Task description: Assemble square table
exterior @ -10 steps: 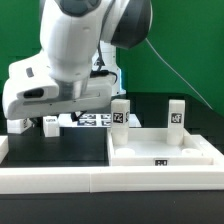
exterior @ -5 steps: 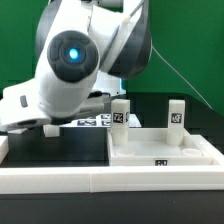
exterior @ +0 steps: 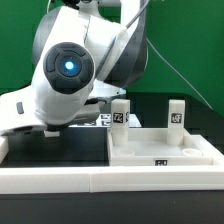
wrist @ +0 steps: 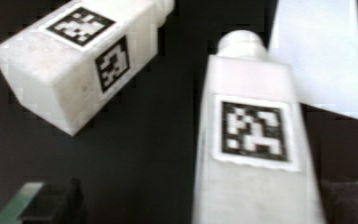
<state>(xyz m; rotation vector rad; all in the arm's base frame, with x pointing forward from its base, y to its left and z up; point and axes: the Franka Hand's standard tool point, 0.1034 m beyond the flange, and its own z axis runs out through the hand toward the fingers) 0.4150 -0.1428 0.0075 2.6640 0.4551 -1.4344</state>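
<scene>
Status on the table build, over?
Claw open, empty, above a loose leg lying flat. Second loose leg alongside, apart. Tabletop carries two upright legs. Nothing seen blocking the grab.

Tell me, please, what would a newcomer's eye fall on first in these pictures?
The big white robot arm with its glowing blue ring fills the exterior view's left. On the exterior view's right lies the white square table top, with two upright legs at its far side, each tagged. In the wrist view, two loose legs with bold tags lie on the black surface.
</scene>
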